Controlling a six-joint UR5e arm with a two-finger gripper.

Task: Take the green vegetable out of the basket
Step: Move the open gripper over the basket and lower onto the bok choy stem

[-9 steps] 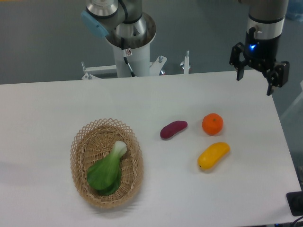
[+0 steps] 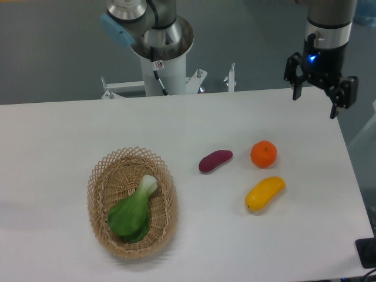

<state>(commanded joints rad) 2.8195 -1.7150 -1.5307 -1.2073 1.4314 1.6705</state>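
Note:
The green vegetable [image 2: 134, 210], a bok choy with bright green leaves and a pale stem end pointing up and right, lies inside the oval wicker basket [image 2: 100, 176] at the lower left of the table. My gripper [image 2: 315, 104] hangs high above the table's far right corner, well away from the basket. Its two black fingers [image 2: 296, 85] are spread apart with nothing between them.
A purple oblong vegetable [image 2: 215, 160], an orange [image 2: 263, 154] and a yellow oblong fruit [image 2: 264, 192] lie on the white table right of the basket. The robot's base column [image 2: 160, 59] stands behind the table's far edge.

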